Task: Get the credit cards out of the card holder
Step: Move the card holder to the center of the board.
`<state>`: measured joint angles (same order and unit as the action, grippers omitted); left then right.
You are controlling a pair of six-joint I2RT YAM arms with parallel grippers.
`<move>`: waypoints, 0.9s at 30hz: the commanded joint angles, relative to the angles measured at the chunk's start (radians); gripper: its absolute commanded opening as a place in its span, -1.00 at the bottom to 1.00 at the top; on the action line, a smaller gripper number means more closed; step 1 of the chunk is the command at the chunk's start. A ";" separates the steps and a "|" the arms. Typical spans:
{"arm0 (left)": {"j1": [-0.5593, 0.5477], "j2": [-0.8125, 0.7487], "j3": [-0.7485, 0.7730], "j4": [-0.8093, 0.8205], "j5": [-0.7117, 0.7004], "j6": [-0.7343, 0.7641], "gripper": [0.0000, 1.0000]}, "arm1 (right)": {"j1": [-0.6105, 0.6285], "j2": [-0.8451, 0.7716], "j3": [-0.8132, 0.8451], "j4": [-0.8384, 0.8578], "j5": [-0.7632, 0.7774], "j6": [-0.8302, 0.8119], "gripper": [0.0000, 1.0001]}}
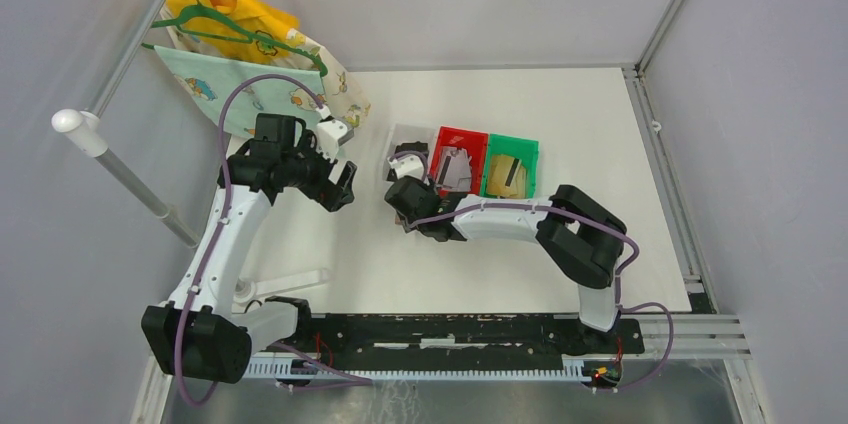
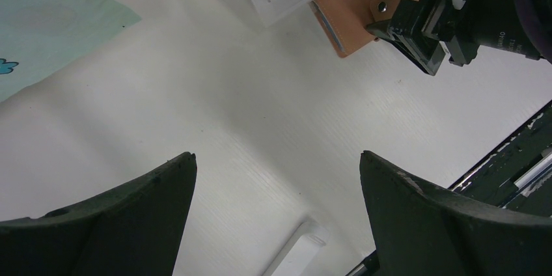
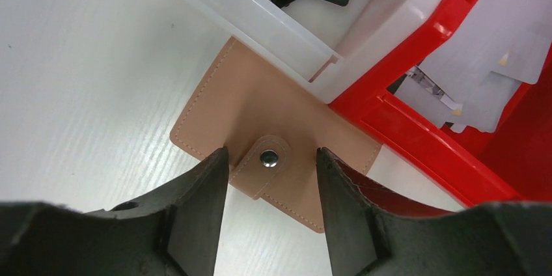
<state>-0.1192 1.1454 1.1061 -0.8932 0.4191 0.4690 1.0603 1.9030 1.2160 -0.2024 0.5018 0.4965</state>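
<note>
on the white table (image 1: 560, 114) a row of bins stands mid-surface, the white bin (image 1: 404, 147), then the red bin (image 1: 462, 139) and the green bin (image 1: 512, 149). the left gripper (image 2: 276, 159) hangs well to the left over bare table, its jaws spread wide and holding nothing. the right gripper (image 3: 271, 178) is down at the near side of the bins, its jaws at a middling gap and gripping nothing that i can see. the card holder (image 3: 228, 94) lies flat and closed on the table directly under it, its far edge tucked against the fronts of the white and red bins. no credit cards show from it. the step in hand looks like opening the holder. the snap tab (image 3: 263, 165) sits between the right fingers, nearer the left-hand one in that wrist view, with the metal snap (image 3: 268, 157) facing up. i judge the next move calls for pinching the tab and lifting it to pop the snap, probably with the holder pinned so it does not slide or rise whole.
</note>
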 commanded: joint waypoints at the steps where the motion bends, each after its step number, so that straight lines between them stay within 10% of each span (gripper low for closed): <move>1: 0.003 -0.015 0.049 -0.009 0.030 0.037 0.99 | 0.003 0.033 0.047 0.011 0.008 0.021 0.13; 19: 0.004 -0.005 0.057 -0.014 0.027 0.051 0.99 | 0.086 -0.115 -0.114 0.105 -0.164 -0.180 -0.65; 24: 0.004 -0.012 0.050 -0.027 0.044 0.063 0.99 | 0.095 -0.233 -0.244 0.120 -0.225 -0.255 -0.62; 27: 0.004 -0.013 0.044 -0.028 0.051 0.065 0.99 | 0.095 -0.302 -0.283 0.111 -0.226 -0.281 -0.24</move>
<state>-0.1192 1.1454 1.1194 -0.9176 0.4282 0.4931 1.1584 1.7023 0.9710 -0.0967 0.3050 0.2874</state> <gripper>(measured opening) 0.994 0.267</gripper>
